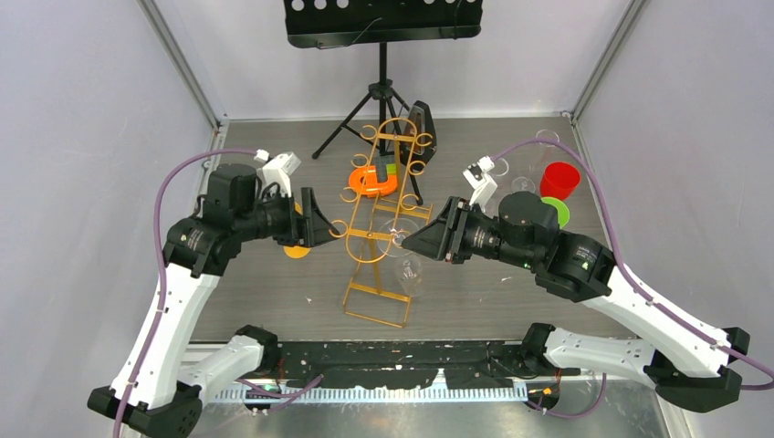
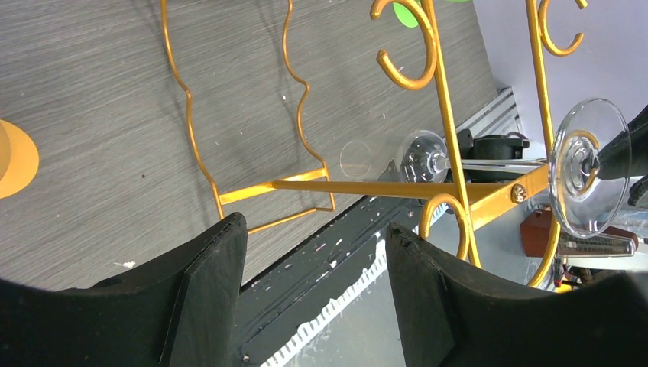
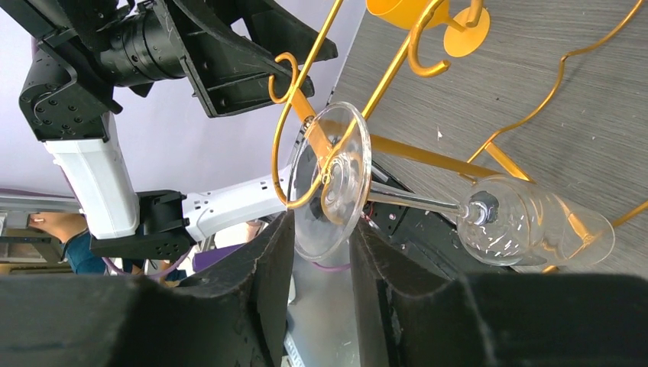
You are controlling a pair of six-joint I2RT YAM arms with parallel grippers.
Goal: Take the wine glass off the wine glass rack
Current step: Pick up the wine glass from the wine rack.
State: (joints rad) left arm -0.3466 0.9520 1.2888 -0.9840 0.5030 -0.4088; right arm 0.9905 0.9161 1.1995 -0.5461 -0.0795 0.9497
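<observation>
The gold wire wine glass rack [image 1: 376, 233] stands mid-table. A clear wine glass [image 1: 407, 270] hangs upside down from its right rail, foot up. In the right wrist view its foot disc [image 3: 330, 180] sits on the rail, with the bowl [image 3: 535, 229] to the right. My right gripper [image 3: 321, 225] is closing, and its fingers straddle the lower rim of the foot. It also shows in the top view [image 1: 413, 239]. My left gripper [image 2: 313, 229] is open and empty at the rack's left rail [image 1: 321, 224], with its right finger beside a scroll hook [image 2: 452, 218].
A black tripod music stand [image 1: 383, 32] is at the back. An orange ring with a green piece [image 1: 372, 181] lies behind the rack, and an orange disc [image 1: 297, 248] to its left. A red cup [image 1: 559, 180], a green disc [image 1: 559, 213] and another clear glass [image 1: 540, 146] are at the right.
</observation>
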